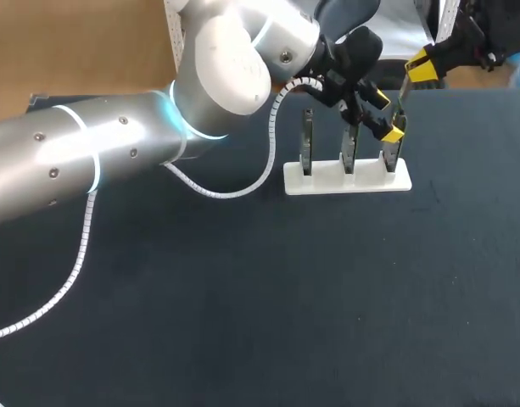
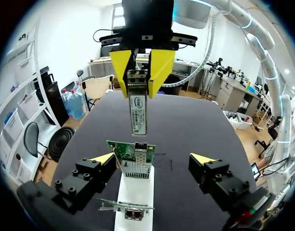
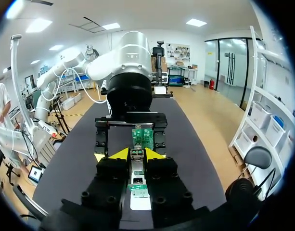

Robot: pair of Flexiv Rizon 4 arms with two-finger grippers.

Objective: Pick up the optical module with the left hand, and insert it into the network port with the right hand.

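**Two robot arms meet over a stand of network cards**

A dark counter [image 1: 243,297] fills the scene. The silver left arm [image 1: 115,144] comes in from the left and crosses most of it. The dark right arm [image 1: 472,38] enters at the far right corner.

A white stand [image 1: 346,180] sits on the far half of the counter and holds three cards upright in a row.

The left end effector [image 2: 152,158] is released. Its yellow-tipped fingers are spread wide, one on either side of a green network card [image 2: 132,156] on the stand.

The right end effector [image 2: 139,91] hangs directly above that card, clenched on the optical module [image 2: 138,113]. The module is a slim metal bar with a white label, gripped at its upper end and pointing straight down. Its lower end is just above the card's metal network port [image 2: 136,166] and is not yet in it.
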